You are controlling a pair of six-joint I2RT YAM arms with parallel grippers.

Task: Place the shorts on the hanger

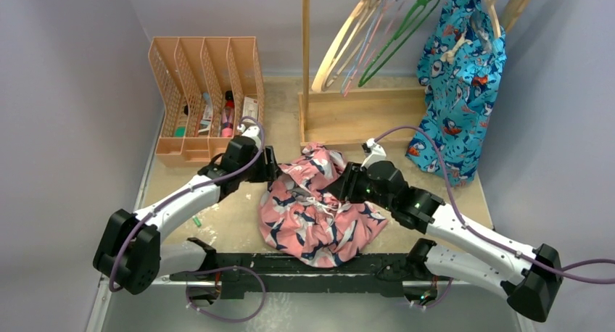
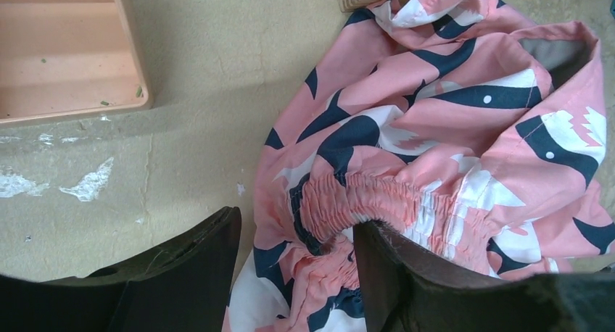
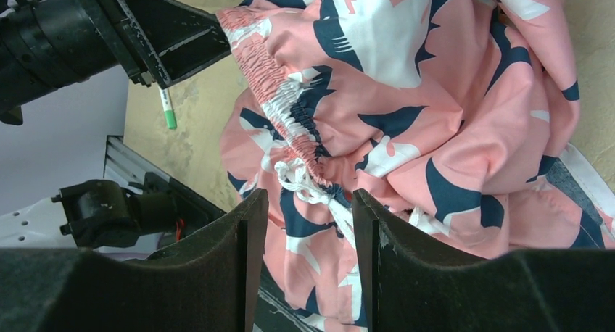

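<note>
The shorts (image 1: 319,212) lie heaped on the table (image 1: 232,223) at the near middle, between the two arms. From above, the fingers of both arms show dark against the cloth. The left gripper (image 2: 297,223) has the gathered elastic waistband between its still open fingers. The right gripper (image 3: 310,198) is part open, with cloth and the white drawstring (image 3: 294,178) between its fingers. Several hangers hang on the far rack (image 1: 305,56), their hooks cut off at the top edge, left of a blue garment (image 1: 458,78).
</note>
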